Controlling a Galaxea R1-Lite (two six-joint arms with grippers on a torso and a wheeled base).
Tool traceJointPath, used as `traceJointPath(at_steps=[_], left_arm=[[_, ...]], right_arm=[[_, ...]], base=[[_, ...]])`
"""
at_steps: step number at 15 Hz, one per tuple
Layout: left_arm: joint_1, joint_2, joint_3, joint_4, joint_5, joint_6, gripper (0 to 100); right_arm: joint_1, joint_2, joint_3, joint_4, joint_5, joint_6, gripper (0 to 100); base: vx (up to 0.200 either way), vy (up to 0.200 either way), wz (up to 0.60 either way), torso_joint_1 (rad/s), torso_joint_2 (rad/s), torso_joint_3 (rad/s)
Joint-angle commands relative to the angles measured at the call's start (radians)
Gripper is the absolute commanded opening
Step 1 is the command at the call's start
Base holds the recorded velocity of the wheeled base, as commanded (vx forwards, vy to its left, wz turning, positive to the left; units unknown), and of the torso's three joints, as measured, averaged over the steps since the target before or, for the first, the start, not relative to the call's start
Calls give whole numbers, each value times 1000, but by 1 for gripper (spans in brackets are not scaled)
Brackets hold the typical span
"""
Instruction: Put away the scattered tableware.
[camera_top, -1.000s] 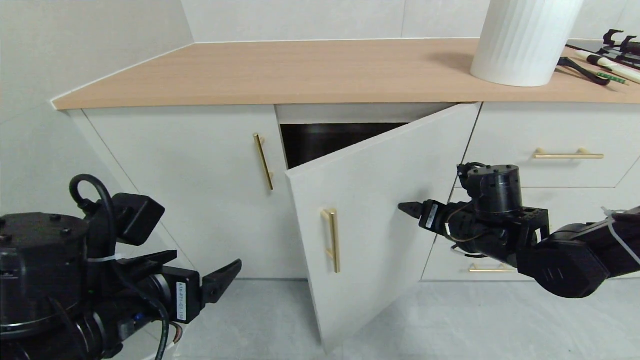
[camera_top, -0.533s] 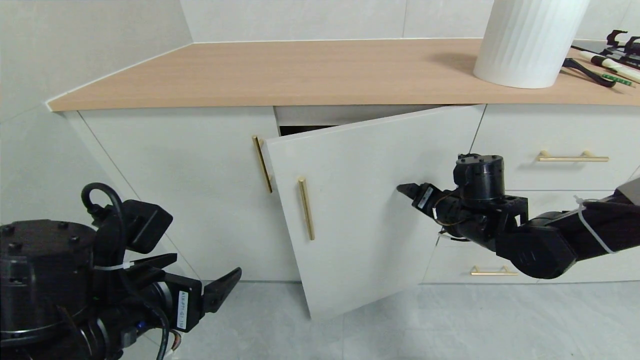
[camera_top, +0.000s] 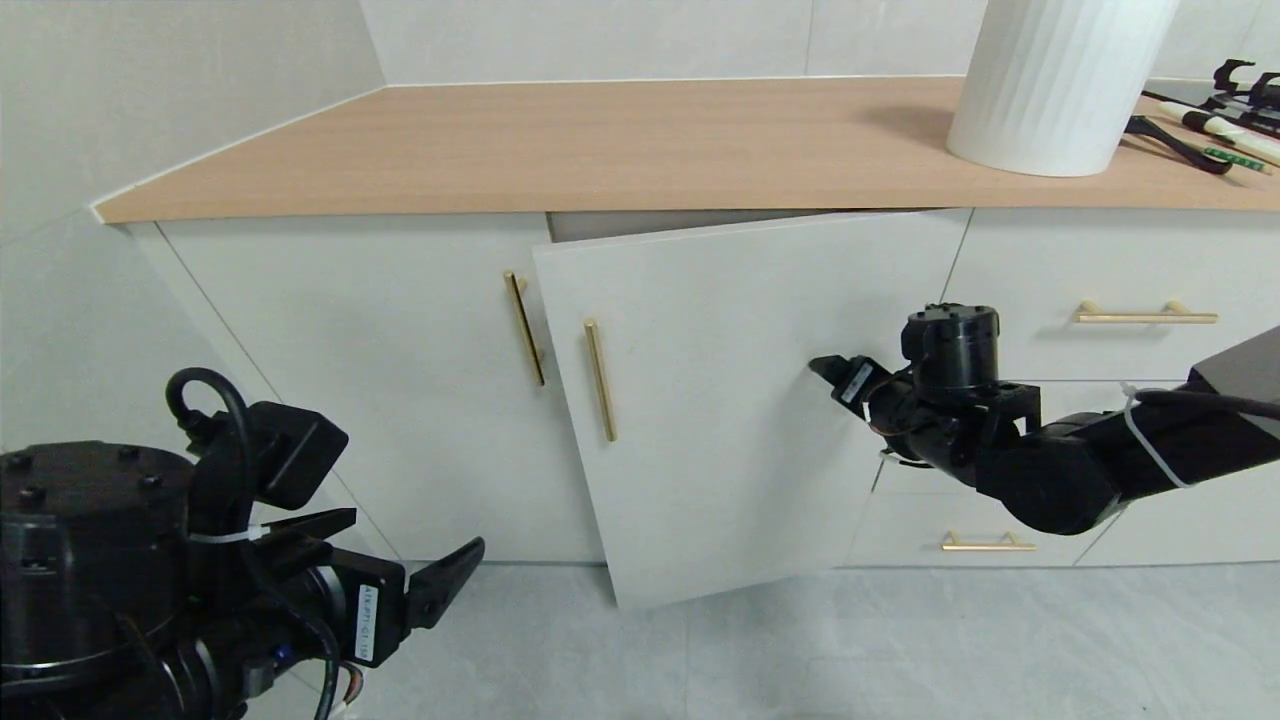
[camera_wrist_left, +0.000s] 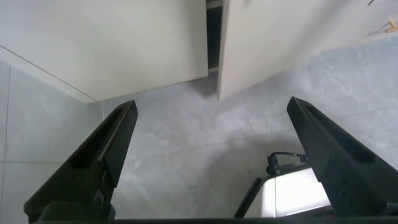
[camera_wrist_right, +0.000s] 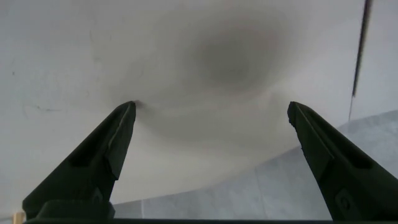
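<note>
Against the cabinet door (camera_top: 740, 400) I'm resting the right gripper (camera_top: 830, 372), fingers spread; left gripper (camera_top: 415, 532) is hanging spread too, near left. Utensils (camera_top: 1205, 135) are lying far right on the counter (camera_top: 600, 140). Risk: tip skidding, door left ajar.

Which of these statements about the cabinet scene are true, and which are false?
1. The cabinet door stands wide open. False: the cabinet door is only slightly ajar.
2. The right tool is open, its tips at the door's face. True.
3. The left tool grips the door's gold handle. False: the left tool is open and empty, low near the floor, apart from the gold handle.
4. A white ribbed container stands on the countertop. True.
5. Utensils lie on the floor. False: the utensils lie on the countertop beside the container.
</note>
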Motion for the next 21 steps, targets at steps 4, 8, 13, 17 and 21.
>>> traceJointPath(at_steps=[4,8,13,17,21], left_arm=[[0,2,0,-1,1,0,100],[0,9,8,-1,-1,0,100],[0,8,6,-2,-1,0,100],[0,8,6,-2,-1,0,100],[0,0,0,-7,2,-6,100]], right_arm=[[-43,35,-34,3,-23,0,100],[-55,69,-93,63,-78,1,100],[-64,83,-110,68,-103,1,100],[-57,41,-68,68,-92,0,100],[-31,-195,134,33,136,-36,100]], base=[[0,0,0,0,0,0],[0,0,0,0,0,0],[0,0,0,0,0,0],[0,0,0,0,0,0],[0,0,0,0,0,0]])
